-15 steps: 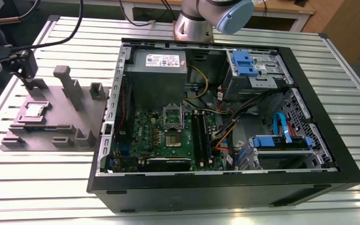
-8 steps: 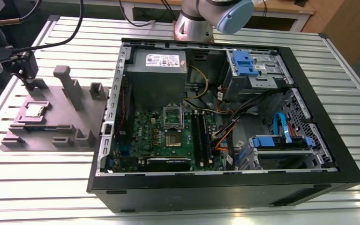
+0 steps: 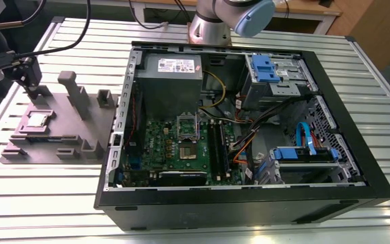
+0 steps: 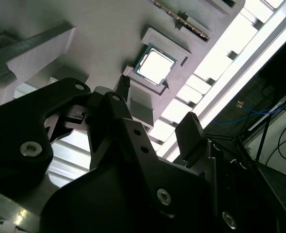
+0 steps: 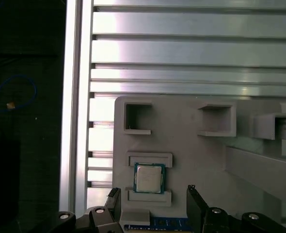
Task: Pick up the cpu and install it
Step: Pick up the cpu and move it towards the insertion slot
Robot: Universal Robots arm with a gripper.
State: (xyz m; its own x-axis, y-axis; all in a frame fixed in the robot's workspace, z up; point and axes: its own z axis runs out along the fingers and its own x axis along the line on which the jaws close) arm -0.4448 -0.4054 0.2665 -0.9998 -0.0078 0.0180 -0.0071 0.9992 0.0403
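Two fingers point(image 5: 195, 204) of the gripper point(image 5: 152, 194) stand apart, nothing between them, poised over a grey jig point(image 5: 201, 155). A memory stick point(image 5: 155, 224) sits edge-up in the jig. Nearest the fingertips, the cpu point(image 5: 149, 177) lies flat in its own shallow pocket, between two raised lips and untouched. In the first wrist view it is centred on the gap between the fingers. Being square, it has no long axis; its edges run square to the line joining the fingers. Farther on, two square pockets point(image 5: 138, 119) are empty. The jig rests on a slatted table point(image 5: 191, 53). In the exterior view the open case point(image 3: 357, 152) stands just beside the jig, on the exterior view's right. It holds the power supply point(image 3: 171, 81) and the motherboard point(image 3: 154, 140). The socket point(image 3: 187, 142) lies well apart from the cpu; what it holds cannot be told.
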